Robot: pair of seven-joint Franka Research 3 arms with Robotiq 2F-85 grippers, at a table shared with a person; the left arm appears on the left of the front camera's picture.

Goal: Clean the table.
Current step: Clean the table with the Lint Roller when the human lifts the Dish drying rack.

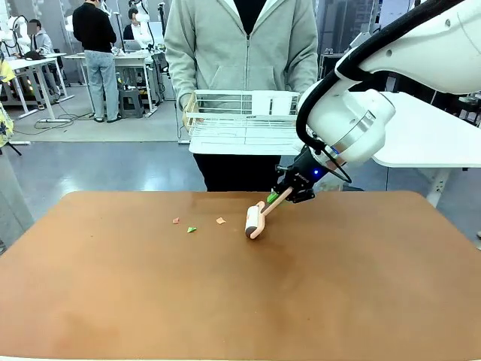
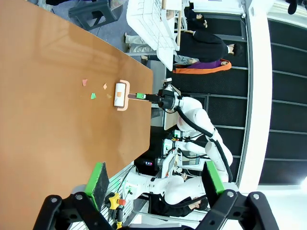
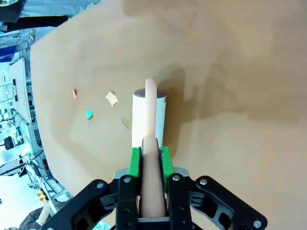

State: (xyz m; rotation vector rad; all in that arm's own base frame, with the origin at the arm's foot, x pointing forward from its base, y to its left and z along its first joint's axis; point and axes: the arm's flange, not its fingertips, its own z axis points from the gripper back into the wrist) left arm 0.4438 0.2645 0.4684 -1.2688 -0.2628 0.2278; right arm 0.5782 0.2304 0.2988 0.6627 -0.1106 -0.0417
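The right gripper (image 3: 150, 160) is clamped tight on the peach handle of a lint roller (image 1: 255, 220), green pads pressing it from both sides, and the white roller head is down on the worktop (image 1: 240, 301) near the far edge, a little right of centre. Just to the robot's left of the roller head lie the scraps: a tan scrap (image 1: 220, 220) nearest, then a green scrap (image 1: 192, 229), then a pink scrap (image 1: 176, 220) farthest out, all apart from one another and none under the roller. The right wrist view catches one more small brownish fleck (image 3: 125, 123) right beside the roller. Over on the other side, the left gripper (image 2: 156, 187) hangs well back from the action, jaws spread wide with nothing between them. The reddish-brown worktop runs broad and smooth with rounded corners, a soft sheen across it. Beyond the far edge stands a person in a grey hoodie (image 1: 240, 45), holding a white wire basket (image 1: 240, 120) at waist height, directly behind the roller. A white table (image 1: 428, 135) sits off to the right behind the white arm, and grey floor stretches back to more white tables where other people stand.
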